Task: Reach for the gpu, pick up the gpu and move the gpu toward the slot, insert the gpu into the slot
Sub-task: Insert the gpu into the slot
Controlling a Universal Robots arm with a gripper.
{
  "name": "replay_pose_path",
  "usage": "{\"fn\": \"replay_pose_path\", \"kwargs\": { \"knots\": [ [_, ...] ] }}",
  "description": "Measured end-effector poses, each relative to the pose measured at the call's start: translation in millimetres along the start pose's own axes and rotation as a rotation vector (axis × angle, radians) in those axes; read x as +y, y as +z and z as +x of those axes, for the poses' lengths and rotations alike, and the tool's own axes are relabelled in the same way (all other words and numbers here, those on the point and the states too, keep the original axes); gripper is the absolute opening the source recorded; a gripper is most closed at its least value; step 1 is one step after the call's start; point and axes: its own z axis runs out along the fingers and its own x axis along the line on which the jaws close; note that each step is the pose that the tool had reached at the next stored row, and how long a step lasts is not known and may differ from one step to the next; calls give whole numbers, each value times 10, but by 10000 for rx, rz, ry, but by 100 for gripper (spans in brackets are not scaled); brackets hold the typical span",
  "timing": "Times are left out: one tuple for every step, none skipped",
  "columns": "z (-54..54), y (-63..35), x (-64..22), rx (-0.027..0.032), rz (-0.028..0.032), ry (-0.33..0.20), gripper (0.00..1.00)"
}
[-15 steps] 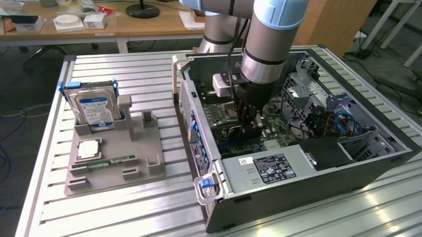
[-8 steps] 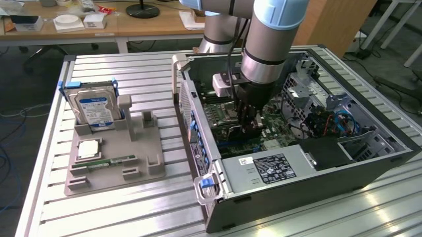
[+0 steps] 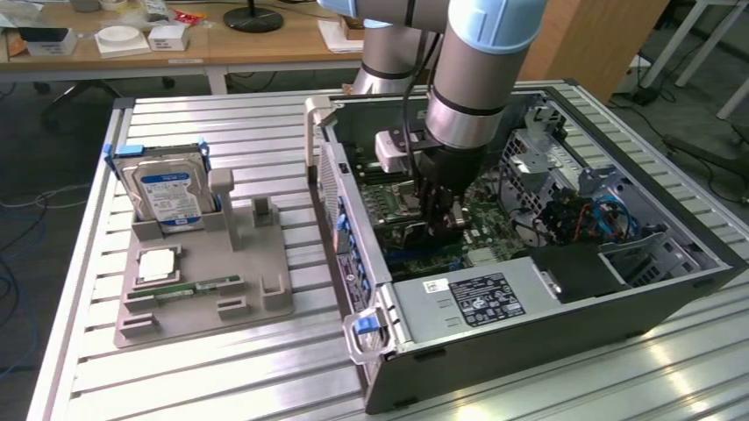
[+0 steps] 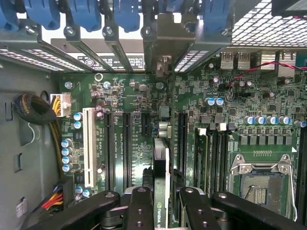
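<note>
Black card, tan bracket: the gpu (image 4: 160,191) we list as clamped edge-on between the closed fingers (image 4: 140,211) of the gripper (image 4: 162,203), held upright, we judge, so its lower edge can meet the slot (image 4: 183,139). It hangs inside the open computer case (image 3: 655,298), over the green motherboard (image 4: 139,96). Hard drive (image 3: 167,189) stands apart on the tabletop (image 3: 234,123).

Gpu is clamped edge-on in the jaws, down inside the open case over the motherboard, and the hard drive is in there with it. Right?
Not the last part. The exterior view shows the hard drive standing upright in the grey fixture on the table, outside the case. The rest holds: the gpu is clamped in the jaws above the motherboard.
</note>
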Motion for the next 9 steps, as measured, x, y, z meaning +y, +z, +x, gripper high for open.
{"fn": "replay_pose_path", "kwargs": {
  "knots": [
    [0, 0, 3, -11, 1, 3, 26],
    [1, 0, 5, -25, 3, 1, 26],
    [1, 0, 10, -39, 3, 2, 26],
    [1, 0, 11, -52, 0, 2, 26],
    [0, 0, 11, -61, 2, 2, 26],
    [1, 1, 12, -63, 2, 2, 26],
    [6, 0, 12, -64, 2, 2, 26],
    [19, 1, 12, -65, 2, 1, 26],
    [31, 1, 12, -64, 1, 2, 26]
  ]
}}
